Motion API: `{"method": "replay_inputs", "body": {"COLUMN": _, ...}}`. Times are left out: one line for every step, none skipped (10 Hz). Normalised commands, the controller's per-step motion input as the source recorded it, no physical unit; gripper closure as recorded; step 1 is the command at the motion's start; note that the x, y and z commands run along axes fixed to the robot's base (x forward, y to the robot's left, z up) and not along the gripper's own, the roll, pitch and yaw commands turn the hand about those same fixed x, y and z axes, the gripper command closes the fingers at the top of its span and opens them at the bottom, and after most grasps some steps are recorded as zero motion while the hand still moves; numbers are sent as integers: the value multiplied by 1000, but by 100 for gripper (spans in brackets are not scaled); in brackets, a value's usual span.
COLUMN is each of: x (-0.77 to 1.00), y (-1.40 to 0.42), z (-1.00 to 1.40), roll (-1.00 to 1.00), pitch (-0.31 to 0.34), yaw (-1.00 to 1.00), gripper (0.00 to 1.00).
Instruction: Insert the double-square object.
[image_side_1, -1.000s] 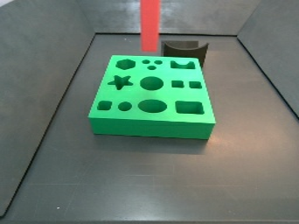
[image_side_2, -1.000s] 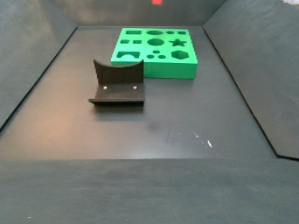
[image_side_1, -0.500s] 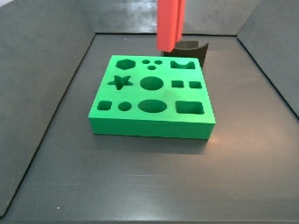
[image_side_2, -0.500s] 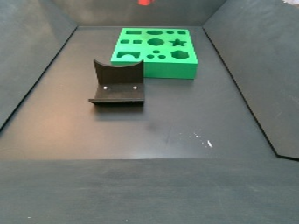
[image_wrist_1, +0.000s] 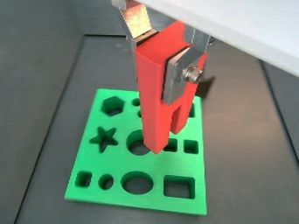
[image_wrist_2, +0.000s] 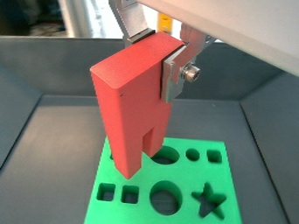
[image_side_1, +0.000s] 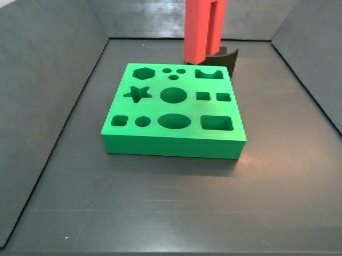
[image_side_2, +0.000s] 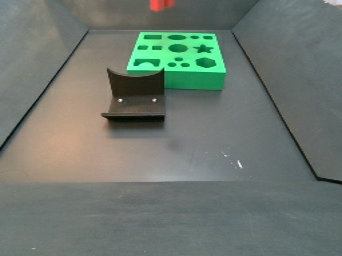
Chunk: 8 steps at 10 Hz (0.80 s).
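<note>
My gripper (image_wrist_1: 162, 52) is shut on the double-square object (image_wrist_1: 158, 87), a tall orange-red bar with a two-pronged lower end. It hangs upright above the green block (image_wrist_1: 117, 171), clear of its top. Both wrist views show the bar (image_wrist_2: 131, 105) clamped between the silver fingers (image_wrist_2: 176, 70). In a side view the bar (image_side_1: 205, 30) hangs over the block's (image_side_1: 174, 110) far right part, near the pair of small square holes (image_side_1: 214, 97). In the opposite side view only the bar's tip (image_side_2: 162, 4) shows above the block (image_side_2: 179, 58). The gripper itself is out of frame in both side views.
The dark fixture (image_side_2: 134, 95) stands on the floor beside the block, partly hidden behind the bar in a side view (image_side_1: 227, 55). Grey walls enclose the dark floor (image_side_2: 174, 160). The block has several other shaped holes, including a star (image_side_1: 135, 94).
The bar has moved sideways with the gripper, from over the block's far edge near the middle to over its far right part, toward the fixture.
</note>
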Motion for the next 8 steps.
{"method": "replay_inputs", "body": {"x": 174, "y": 94, "z": -169, "roll": 0, "pitch": 0, "yaw": -969, "gripper": 100}}
{"method": "replay_inputs", "body": {"x": 171, "y": 100, "z": -177, "roll": 0, "pitch": 0, "yaw": -966, "gripper": 100}}
{"method": "replay_inputs", "body": {"x": 166, "y": 100, "z": -183, "roll": 0, "pitch": 0, "yaw": -963, "gripper": 100}}
{"method": "replay_inputs", "body": {"x": 157, "y": 106, "z": -200, "roll": 0, "pitch": 0, "yaw": -957, "gripper": 100}}
{"method": "replay_inputs", "body": {"x": 149, "y": 109, "z": -214, "roll": 0, "pitch": 0, "yaw": -951, "gripper": 100}}
{"method": "replay_inputs", "body": {"x": 137, "y": 117, "z": -234, "roll": 0, "pitch": 0, "yaw": -943, "gripper": 100}}
{"method": "replay_inputs", "body": {"x": 114, "y": 134, "z": -277, "roll": 0, "pitch": 7, "yaw": -923, "gripper": 100}}
{"method": "replay_inputs", "body": {"x": 77, "y": 149, "z": -391, "roll": 50, "pitch": 50, "yaw": -889, "gripper": 100}}
